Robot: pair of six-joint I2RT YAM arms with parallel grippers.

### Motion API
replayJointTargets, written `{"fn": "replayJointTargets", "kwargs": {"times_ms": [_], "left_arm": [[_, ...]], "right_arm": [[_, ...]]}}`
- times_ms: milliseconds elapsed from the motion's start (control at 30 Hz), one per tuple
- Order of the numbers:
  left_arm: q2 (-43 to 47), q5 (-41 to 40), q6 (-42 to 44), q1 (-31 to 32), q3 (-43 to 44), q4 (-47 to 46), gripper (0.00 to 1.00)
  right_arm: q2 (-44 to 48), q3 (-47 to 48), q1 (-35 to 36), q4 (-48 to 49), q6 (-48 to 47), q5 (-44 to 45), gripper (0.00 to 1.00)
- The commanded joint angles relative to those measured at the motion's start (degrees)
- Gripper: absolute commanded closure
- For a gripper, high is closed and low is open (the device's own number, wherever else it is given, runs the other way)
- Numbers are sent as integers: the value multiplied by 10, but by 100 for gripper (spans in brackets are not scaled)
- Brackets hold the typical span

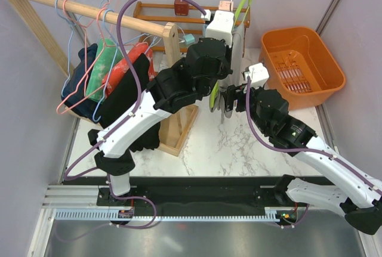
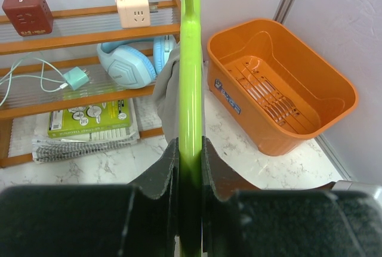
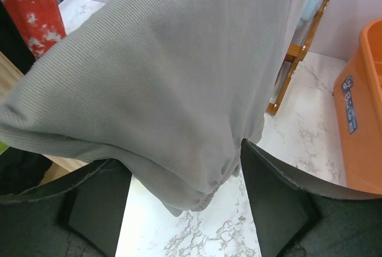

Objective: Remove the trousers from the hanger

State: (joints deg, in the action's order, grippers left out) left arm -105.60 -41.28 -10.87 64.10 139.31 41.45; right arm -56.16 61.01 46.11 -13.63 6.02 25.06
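We have the left end effector (image 2: 191, 152) clamped on the hanger (image 2: 191, 72), held up over the desk (image 1: 209, 144). The trousers (image 3: 167, 84) hang down from it, long axis vertical, hem between the wide-spread fingers (image 3: 277, 209) of our right end effector (image 3: 185, 161).

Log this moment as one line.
left gripper: shut on hanger | right gripper: open, straddling trousers hem | trousers: on hanger

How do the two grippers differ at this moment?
The left gripper is shut on the green hanger; the right gripper is open. The left gripper holds thin plastic; the right gripper only has the lower edge of the grey trousers hanging between its fingers. Both have black fingers.
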Motion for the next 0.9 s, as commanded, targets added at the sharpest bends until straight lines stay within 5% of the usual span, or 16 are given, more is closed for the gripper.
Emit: {"fn": "replayJointTargets", "kwargs": {"times_ms": [0,400,667,867], "left_arm": [[33,1,-2,-4,13,-74,98],[35,12,-6,-4,11,-71,98],[41,30,-9,-4,-2,-66,98],[41,37,-13,-3,-4,-64,98]], "right_arm": [[15,11,-1,40,12,-24,21],[-6,34,-1,55,9,-43,23],[3,38,-1,69,7,-11,41],[8,49,-1,66,21,-16,64]]}}
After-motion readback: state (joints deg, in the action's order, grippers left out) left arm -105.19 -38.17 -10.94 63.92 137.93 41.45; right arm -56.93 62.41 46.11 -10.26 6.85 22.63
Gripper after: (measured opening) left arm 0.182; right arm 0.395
